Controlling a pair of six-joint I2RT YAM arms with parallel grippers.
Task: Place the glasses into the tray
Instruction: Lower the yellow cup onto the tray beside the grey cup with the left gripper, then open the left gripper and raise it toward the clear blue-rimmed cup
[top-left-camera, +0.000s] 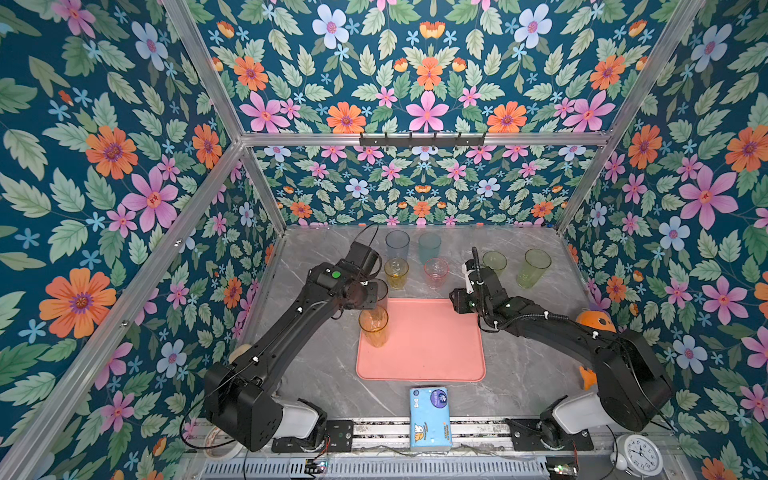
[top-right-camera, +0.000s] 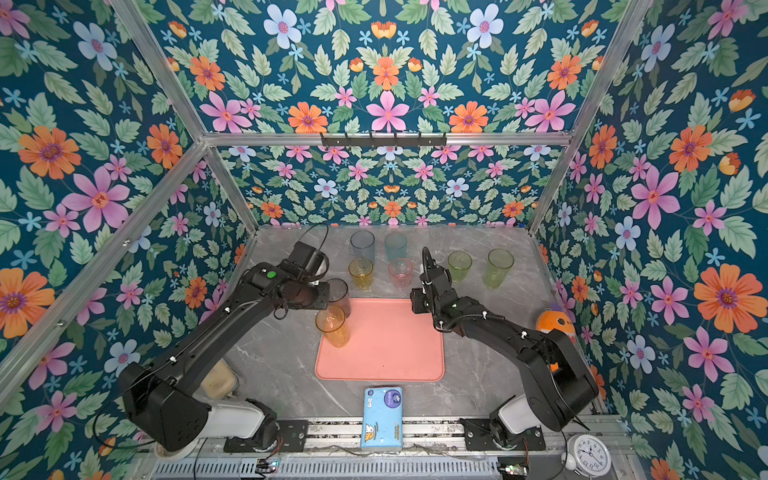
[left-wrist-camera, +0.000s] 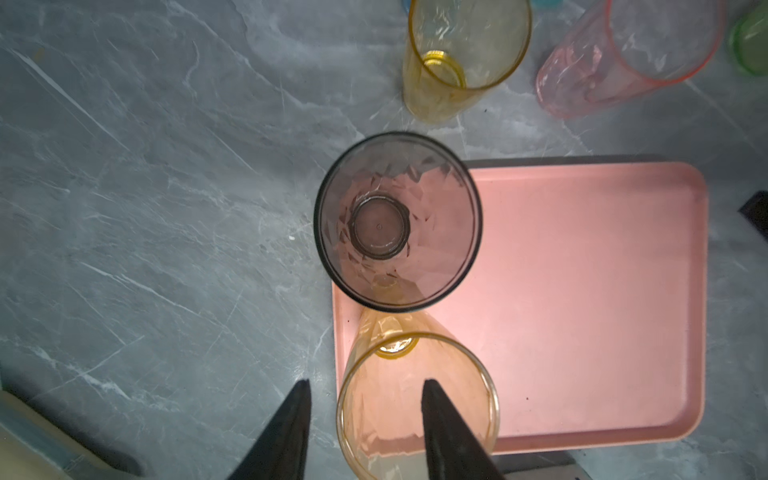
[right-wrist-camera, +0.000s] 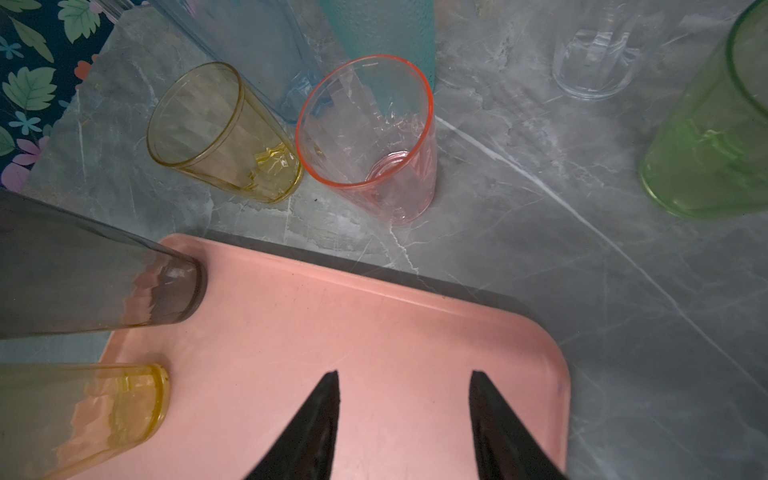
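Left hand (left-wrist-camera: 366, 380) was seen with its fingers parted, one outside the amber tumbler (left-wrist-camera: 382, 419) and one over its mouth, so that the near wall of the glass lay between them; no grip on it could be made out. Right hand (right-wrist-camera: 404, 372) was held open above the tray (right-wrist-camera: 374, 316), with nothing between its fingers.

Two glasses were found upright in the tray: the smoky grey tumbler (top-right-camera: 340, 296) in the far left corner and the amber tumbler just in front of it along the left rim. Whether the two touched could not be told.

Six more were seen on the tabletop (top-left-camera: 519, 374) behind the tray. A blue-grey tumbler (top-left-camera: 397, 244) and a teal tumbler (top-left-camera: 429, 246) were stood at the back, a yellow tumbler (top-left-camera: 396, 273) and a pink tumbler (top-left-camera: 435, 273) before them. A short green tumbler (top-left-camera: 494, 262) and a tall green tumbler (top-left-camera: 534, 268) were placed to the right.

A clear tumbler (right-wrist-camera: 594, 62) was shown only in the right wrist view, its top cut off by the frame edge; it could not be made out in the top views. The left hand's fingers were hidden under its wrist in both top views, and the smoky grey tumbler was partly covered by that arm. The blue-grey and teal tumblers were cut off in the right wrist view
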